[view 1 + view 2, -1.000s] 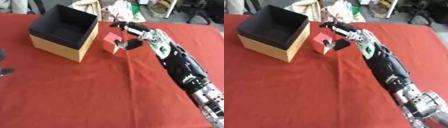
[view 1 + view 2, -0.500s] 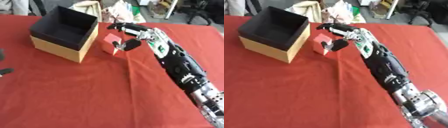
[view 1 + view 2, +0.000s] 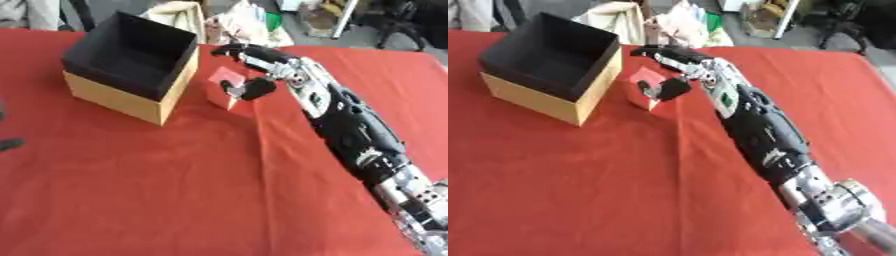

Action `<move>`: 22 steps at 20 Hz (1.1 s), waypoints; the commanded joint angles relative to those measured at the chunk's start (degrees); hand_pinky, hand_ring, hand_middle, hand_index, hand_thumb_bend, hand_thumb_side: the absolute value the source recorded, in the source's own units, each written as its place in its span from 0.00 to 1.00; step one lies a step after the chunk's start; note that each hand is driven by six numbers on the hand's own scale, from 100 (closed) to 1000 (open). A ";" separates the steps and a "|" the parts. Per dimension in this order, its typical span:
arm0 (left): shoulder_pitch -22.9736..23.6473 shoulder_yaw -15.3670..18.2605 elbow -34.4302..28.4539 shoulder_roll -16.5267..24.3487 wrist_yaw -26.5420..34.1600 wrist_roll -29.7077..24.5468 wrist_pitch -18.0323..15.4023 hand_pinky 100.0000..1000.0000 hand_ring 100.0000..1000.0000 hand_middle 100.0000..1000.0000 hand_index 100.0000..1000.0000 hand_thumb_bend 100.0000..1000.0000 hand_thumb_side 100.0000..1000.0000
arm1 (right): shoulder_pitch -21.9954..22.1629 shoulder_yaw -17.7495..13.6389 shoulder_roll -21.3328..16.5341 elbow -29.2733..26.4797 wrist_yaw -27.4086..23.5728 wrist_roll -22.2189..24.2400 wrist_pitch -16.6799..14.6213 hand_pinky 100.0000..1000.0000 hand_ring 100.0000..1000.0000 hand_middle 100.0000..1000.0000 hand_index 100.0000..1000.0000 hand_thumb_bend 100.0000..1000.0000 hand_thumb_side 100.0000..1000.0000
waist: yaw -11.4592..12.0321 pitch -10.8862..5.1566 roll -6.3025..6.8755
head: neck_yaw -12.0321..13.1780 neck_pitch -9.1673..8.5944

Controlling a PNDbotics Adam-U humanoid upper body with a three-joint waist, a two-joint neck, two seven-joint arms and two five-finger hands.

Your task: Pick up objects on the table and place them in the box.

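A red cube [image 3: 224, 85] with a tan side sits tilted on the red cloth, close to the right wall of the box [image 3: 118, 97]. The box is open, black inside with tan outer walls. My right hand [image 3: 262, 75] reaches in from the right. Its fingers stretch out straight above and beyond the cube, and its thumb [image 3: 667, 90] presses the cube's near right face. Whether the cube's bottom touches the cloth is unclear. Dark parts of my left hand [image 3: 9, 144] show at the left edge of the left eye view only.
The red cloth [image 3: 175, 190] covers the whole table. Bags and clutter [image 3: 680, 25] lie beyond the far edge, right behind the cube. My right forearm [image 3: 763, 135] crosses the right half of the table.
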 commanded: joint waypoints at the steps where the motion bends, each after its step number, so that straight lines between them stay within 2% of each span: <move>1: -0.84 -0.07 -0.69 0.31 0.37 -0.16 -0.02 0.78 1.00 0.91 0.90 0.00 0.32 | -1.15 -0.17 -0.95 -0.48 1.03 0.71 -0.06 0.86 1.00 0.95 1.00 0.00 0.37 | 0.09 -0.92 0.18 | -0.16 -0.28; 16: -0.83 0.01 -0.75 0.32 0.23 -0.11 0.05 0.78 1.00 0.91 0.90 0.00 0.32 | -0.84 -0.93 -0.27 2.93 5.54 0.20 0.94 0.85 1.00 0.94 1.00 0.00 0.40 | 0.26 -0.63 0.12 | -0.14 -0.51; 20: -0.80 0.03 -0.75 0.34 0.19 -0.08 0.04 0.78 1.00 0.91 0.90 0.00 0.32 | -0.74 -0.87 -0.09 3.31 6.32 0.51 0.85 0.83 1.00 0.92 1.00 0.00 0.37 | 0.17 -0.51 0.18 | -0.13 -0.52; 22: -0.79 0.05 -0.76 0.33 0.16 -0.08 0.03 0.78 1.00 0.91 0.90 0.00 0.32 | -0.67 -0.85 -0.06 3.36 6.63 0.75 0.85 0.80 0.96 0.89 0.99 0.00 0.32 | 0.11 -0.47 0.19 | -0.14 -0.57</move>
